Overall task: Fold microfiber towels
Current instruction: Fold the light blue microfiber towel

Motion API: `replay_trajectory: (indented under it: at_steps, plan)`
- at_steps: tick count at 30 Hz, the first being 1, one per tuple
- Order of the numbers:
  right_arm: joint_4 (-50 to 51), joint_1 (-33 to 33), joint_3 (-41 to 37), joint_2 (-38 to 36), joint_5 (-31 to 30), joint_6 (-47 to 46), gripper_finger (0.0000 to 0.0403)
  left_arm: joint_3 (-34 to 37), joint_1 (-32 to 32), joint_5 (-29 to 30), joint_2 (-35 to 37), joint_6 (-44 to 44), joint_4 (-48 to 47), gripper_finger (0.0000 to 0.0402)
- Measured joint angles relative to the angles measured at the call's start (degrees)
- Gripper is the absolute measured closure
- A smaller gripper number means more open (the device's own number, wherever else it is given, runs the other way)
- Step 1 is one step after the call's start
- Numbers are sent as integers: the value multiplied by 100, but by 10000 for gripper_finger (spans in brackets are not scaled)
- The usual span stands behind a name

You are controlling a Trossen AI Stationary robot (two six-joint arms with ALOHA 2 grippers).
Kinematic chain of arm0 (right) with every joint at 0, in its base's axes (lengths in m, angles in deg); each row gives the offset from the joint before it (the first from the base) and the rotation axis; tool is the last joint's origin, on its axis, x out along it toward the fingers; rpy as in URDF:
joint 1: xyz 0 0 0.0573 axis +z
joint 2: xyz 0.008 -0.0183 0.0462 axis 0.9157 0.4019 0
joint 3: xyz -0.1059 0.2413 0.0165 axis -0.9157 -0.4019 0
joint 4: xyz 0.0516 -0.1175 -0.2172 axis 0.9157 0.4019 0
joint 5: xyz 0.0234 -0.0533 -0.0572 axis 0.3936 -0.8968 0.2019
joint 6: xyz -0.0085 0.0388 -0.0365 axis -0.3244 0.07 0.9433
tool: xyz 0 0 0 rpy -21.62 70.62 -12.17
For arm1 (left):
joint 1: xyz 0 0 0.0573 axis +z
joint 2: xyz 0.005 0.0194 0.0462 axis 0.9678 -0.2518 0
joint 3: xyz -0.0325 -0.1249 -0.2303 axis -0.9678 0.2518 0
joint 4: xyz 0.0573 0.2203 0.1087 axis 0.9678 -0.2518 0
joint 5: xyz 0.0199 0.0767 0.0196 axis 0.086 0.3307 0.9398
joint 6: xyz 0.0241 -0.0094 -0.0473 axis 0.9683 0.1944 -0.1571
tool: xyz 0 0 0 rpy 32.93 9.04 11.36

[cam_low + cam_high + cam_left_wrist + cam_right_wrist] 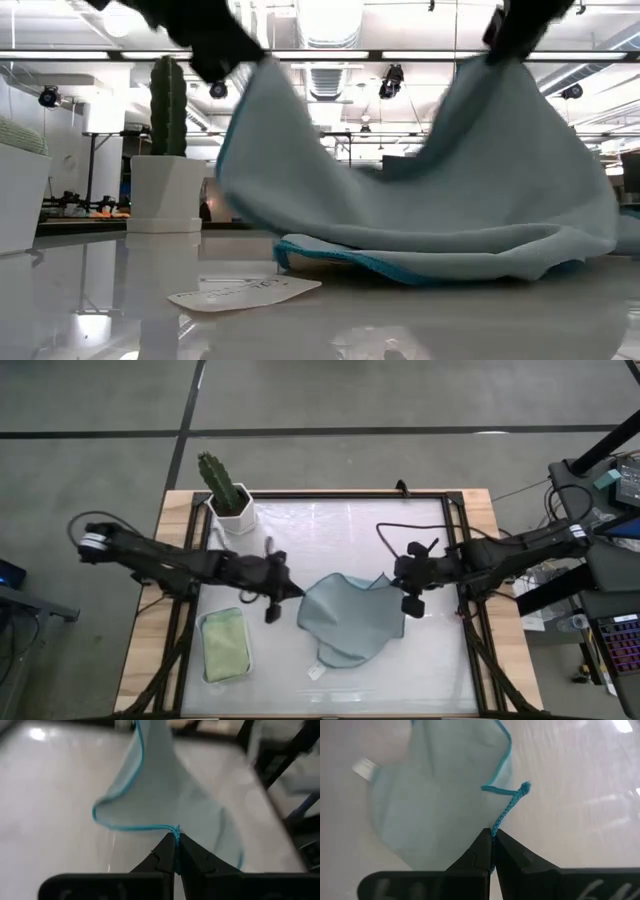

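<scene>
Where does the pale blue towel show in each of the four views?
High view: pale blue towel at table centre, between both end effectors.
Low view: it fills the middle and right, two corners lifted, lower edge on the table.
Left wrist view: it hangs beyond the left end effector.
Right wrist view: it lies beyond the right end effector.
Shared landmark: its white label, also in the low view.
</scene>
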Motion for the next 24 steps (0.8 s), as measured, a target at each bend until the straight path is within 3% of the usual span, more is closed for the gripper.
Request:
replay_trajectory:
  at_steps: [10, 17, 22, 24]
  plan:
    - [5, 164, 759, -451, -164, 352, 394, 0, -7, 12, 1833, 765, 134, 401]
    - [44, 144, 1033, -678, -1322, 720, 394, -2, 19, 511, 2644, 1319, 18, 401]
    - [-27, -44, 1087, -666, -2756, 1244, 394, -110, 285, 1349, 2980, 2007, -121, 402]
    - [-182, -124, 1087, -673, -2915, 1575, 394, -185, 422, 1504, 3085, 2244, -212, 402]
